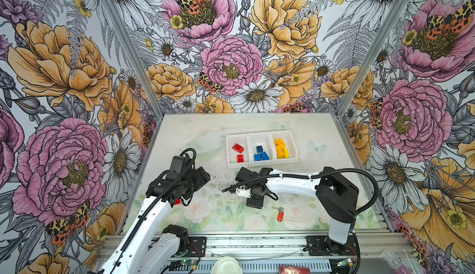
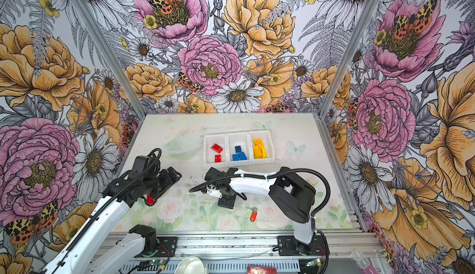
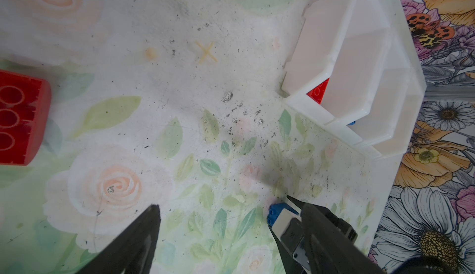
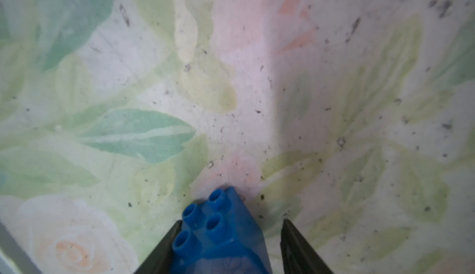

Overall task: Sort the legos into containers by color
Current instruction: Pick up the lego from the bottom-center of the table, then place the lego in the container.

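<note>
The right end effector [image 4: 231, 221] sits low on the floral worktop [image 1: 308, 131], its jaws astride a blue lego brick [image 4: 221, 236]. One finger touches the brick and the other stands just clear. The left end effector [image 3: 221, 202] hangs wide open and empty near a loose red brick [image 3: 20, 116]. The joined white containers [image 1: 260, 164] hold red, blue and yellow bricks separately. A faint yellow X [image 3: 206, 52] marks the worktop.

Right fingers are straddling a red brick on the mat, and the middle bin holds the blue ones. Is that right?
No. The brick between the right gripper's fingers is blue, not red; the right wrist view shows it. It is on the mat, and the middle bin does hold the blue ones.
</note>
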`<action>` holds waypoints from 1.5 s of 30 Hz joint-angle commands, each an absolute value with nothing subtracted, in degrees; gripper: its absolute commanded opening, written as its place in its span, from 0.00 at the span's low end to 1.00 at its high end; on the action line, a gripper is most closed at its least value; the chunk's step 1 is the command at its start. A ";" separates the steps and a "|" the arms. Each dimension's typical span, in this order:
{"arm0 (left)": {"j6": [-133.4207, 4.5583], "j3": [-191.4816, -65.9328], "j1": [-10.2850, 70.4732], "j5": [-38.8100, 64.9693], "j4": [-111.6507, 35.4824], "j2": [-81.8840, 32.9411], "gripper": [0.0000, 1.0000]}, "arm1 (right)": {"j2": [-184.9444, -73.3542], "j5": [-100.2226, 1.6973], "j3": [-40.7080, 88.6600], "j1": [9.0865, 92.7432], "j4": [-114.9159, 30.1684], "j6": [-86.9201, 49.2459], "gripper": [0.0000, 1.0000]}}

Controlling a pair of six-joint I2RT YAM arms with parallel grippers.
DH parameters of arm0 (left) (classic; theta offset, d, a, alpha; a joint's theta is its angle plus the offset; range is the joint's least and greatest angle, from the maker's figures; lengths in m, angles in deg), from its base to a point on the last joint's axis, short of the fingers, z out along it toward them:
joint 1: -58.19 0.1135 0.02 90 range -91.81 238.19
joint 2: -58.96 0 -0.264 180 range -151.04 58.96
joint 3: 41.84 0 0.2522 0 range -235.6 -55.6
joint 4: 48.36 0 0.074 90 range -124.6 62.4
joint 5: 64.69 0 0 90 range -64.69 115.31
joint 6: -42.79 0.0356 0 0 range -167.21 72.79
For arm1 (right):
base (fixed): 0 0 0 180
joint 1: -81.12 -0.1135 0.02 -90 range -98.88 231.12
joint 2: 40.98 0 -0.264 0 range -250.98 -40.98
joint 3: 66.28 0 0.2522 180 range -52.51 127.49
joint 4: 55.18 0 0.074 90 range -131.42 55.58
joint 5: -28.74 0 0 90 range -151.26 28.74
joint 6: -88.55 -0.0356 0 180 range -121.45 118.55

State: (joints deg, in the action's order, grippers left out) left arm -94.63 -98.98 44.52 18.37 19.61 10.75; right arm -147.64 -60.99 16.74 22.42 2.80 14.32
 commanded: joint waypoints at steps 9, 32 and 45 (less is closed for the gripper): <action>-93.53 -98.14 45.86 18.10 19.83 10.73 0.87 | -144.64 -61.54 15.34 22.72 2.08 11.98 0.32; -92.13 -98.41 46.35 18.98 19.76 10.17 0.88 | -137.27 -59.83 28.06 41.37 2.36 -0.11 0.24; -91.46 -96.48 46.42 18.79 19.81 11.93 0.89 | -148.30 -63.72 42.92 47.69 2.35 -3.24 0.25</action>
